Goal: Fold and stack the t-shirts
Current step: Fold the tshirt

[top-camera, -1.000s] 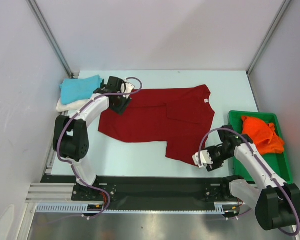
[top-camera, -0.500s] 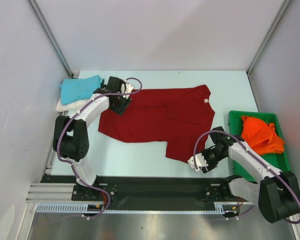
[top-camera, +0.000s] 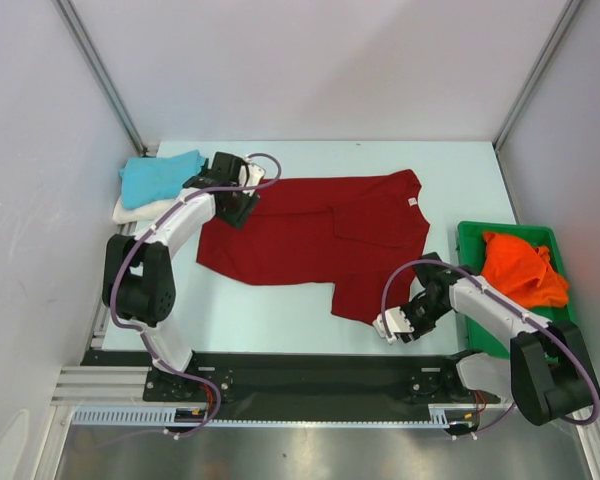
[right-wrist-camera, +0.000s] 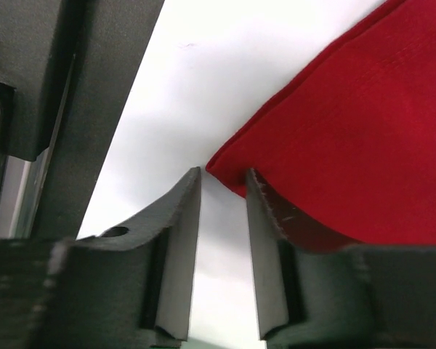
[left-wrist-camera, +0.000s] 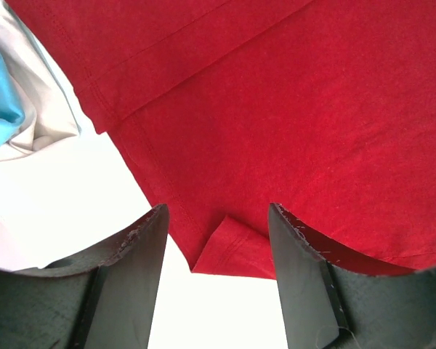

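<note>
A pale tabletop (top-camera: 280, 310) is carrying a red shirt (top-camera: 310, 235), lying spread across its middle. A cream shirt (top-camera: 135, 210) is sitting near its far-left corner, and a green tray (top-camera: 468, 245) is resting along its right edge.

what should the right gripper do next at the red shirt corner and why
Probably nudge the right gripper forward a little and close on the corner of the dark red t-shirt. Its jaws stand narrowly apart with that corner only at the fingertips, bare table showing in the gap, so nothing looks pinched yet. The left gripper hangs open over another corner.
</note>
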You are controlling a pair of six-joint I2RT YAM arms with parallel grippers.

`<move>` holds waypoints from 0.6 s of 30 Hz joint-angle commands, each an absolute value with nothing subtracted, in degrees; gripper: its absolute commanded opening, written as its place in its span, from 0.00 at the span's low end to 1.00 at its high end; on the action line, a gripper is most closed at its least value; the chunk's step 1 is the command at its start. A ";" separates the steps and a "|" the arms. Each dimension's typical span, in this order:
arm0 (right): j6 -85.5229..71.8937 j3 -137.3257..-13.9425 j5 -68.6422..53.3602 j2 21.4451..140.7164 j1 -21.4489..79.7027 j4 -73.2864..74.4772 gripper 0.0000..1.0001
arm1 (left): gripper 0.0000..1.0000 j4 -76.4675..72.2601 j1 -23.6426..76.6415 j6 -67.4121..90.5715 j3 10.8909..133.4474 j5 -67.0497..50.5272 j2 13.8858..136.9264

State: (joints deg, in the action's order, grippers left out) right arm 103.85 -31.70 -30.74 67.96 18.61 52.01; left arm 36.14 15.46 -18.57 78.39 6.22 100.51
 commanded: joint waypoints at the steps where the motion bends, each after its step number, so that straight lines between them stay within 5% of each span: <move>1: 105.21 -31.03 -29.45 69.34 19.07 51.07 0.33 | 0.63 35.42 14.77 -19.25 78.58 6.77 98.26; 8: 101.43 -31.73 -28.48 69.09 19.78 50.10 0.05 | 0.62 35.24 12.13 -20.30 75.41 4.06 97.12; 14: 96.16 -32.34 -28.57 65.49 19.86 50.89 0.01 | 0.62 39.71 7.56 -22.67 77.51 -5.96 99.66; 18: 93.61 -31.82 -27.86 64.25 20.13 49.75 0.01 | 0.50 45.61 6.16 -22.59 82.08 -12.02 105.81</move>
